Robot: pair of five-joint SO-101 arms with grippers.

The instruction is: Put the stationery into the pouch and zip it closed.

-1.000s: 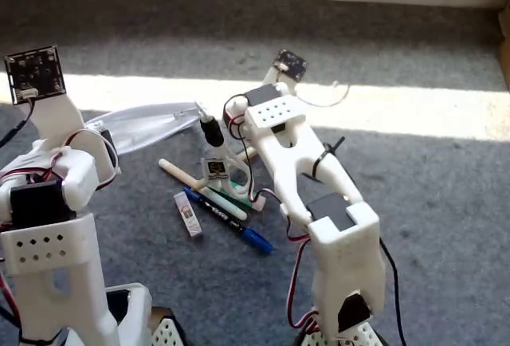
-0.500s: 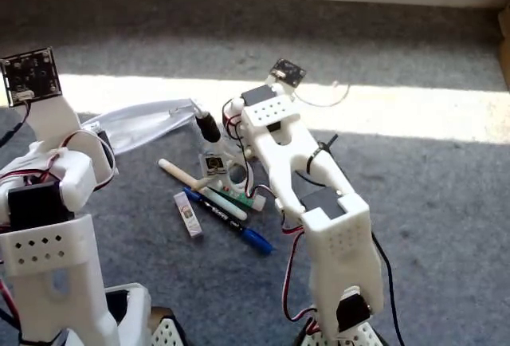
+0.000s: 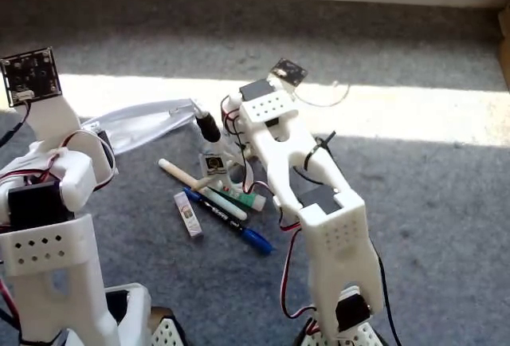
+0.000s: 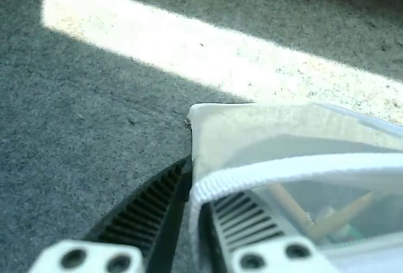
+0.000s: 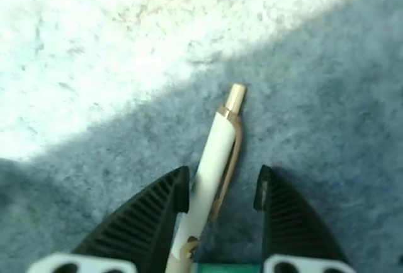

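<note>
Right gripper (image 5: 221,180) hangs open astride the white pen (image 5: 217,144) (gold clip showing), about 4 o'clock from the pouch (image 4: 283,138) that the left gripper (image 4: 194,200) pinches; closing off-centre could roll the round barrel away.

No legible text or numbers.

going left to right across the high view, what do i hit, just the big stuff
left arm → clear pouch → blue pen → right arm
</note>
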